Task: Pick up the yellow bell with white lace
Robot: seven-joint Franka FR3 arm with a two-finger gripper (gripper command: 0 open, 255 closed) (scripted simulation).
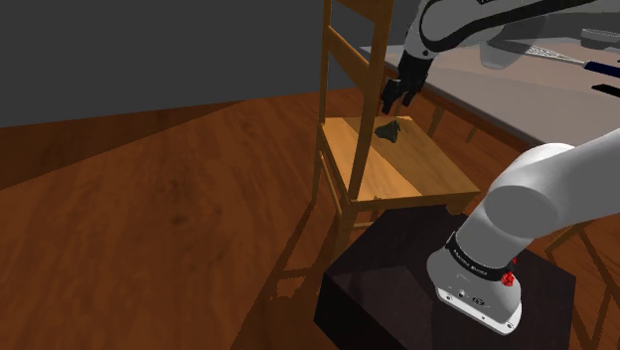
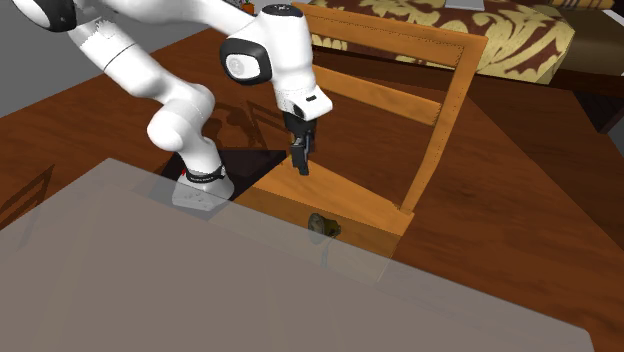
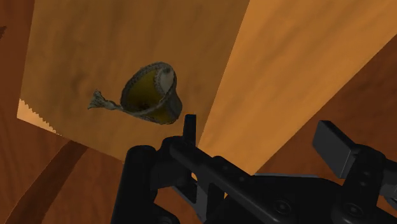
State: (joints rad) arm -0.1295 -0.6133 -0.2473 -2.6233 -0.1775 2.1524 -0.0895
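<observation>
1. Bell [image 1: 390, 130] [image 2: 322, 225] [image 3: 153, 95] lies tipped over on chair seat [image 1: 407, 169] [image 2: 350, 205] [image 3: 83, 44], near one edge.
2. Tool [image 1: 394, 99] [image 2: 300, 165] [image 3: 261, 137] hovers above bell, not touching.
3. Tool fingers apart, gripping nothing.

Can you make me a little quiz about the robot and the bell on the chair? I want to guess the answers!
1. True or false: the gripper is holding the bell.
2. Pick one. Where is the bell?
A. on the floor
B. on the chair seat
C. on the grey table
3. Fill in the missing word: the gripper hangs above the bell and is ___ (open or shut).

Key: 1 false; 2 B; 3 open.
</observation>
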